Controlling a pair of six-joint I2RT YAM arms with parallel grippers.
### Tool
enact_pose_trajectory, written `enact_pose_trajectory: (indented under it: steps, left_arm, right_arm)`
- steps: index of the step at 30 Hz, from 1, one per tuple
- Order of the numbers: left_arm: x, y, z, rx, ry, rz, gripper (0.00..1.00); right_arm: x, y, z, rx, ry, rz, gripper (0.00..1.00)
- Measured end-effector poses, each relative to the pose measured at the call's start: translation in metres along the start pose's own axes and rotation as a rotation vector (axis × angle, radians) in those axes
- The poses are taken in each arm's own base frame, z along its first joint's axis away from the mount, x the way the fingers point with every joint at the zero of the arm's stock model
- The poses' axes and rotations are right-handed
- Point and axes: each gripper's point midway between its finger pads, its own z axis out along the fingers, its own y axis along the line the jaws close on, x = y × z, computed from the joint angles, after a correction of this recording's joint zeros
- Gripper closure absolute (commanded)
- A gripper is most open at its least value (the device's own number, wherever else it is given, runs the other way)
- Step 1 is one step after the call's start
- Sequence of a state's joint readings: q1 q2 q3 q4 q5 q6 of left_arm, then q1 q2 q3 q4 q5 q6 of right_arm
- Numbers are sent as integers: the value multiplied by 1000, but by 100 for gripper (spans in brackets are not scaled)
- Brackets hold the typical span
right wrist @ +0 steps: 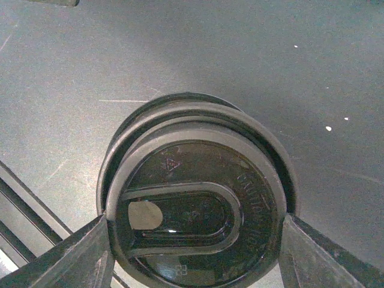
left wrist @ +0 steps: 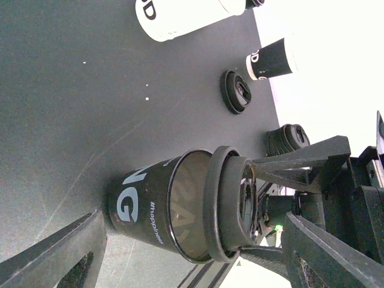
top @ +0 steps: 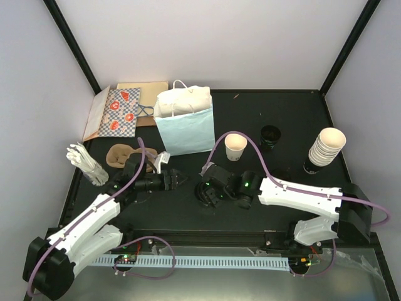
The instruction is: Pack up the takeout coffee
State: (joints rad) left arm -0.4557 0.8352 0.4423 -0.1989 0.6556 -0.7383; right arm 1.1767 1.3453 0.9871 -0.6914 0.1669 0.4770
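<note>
A black takeout coffee cup [left wrist: 141,207] with grey lettering stands on the dark table between both grippers. My right gripper [right wrist: 195,243] is closing on a round black lid [right wrist: 192,204]. The lid is just above the cup's rim [right wrist: 129,123], a little off-centre and not seated. My left gripper [left wrist: 192,231] is open, just short of the cup and not touching it. In the top view the left gripper [top: 180,180] and right gripper [top: 205,188] meet at mid-table, hiding the cup. A cream cup [top: 235,147] without a lid stands behind them.
A light blue paper bag [top: 185,125] stands at the back centre. A brown carrier [top: 120,155] and white cutlery [top: 84,163] lie at the left. A patterned bag [top: 119,111] lies at the back left. A cup stack [top: 326,147] and spare lids [left wrist: 237,91] are at the right.
</note>
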Motion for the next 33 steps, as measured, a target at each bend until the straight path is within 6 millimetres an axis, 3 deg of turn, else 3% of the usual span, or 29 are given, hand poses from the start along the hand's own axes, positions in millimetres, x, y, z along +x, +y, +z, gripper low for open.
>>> enact_pose_trajectory:
  steps: [11,33]
  left_arm:
    - [3,4,8,14,27,-23,28]
    - [11,12,15,26,65,-46,34]
  right_arm:
    - [-8,6,5,1,-8,-12,30]
    - [-9,10,20,19,32,-25,30]
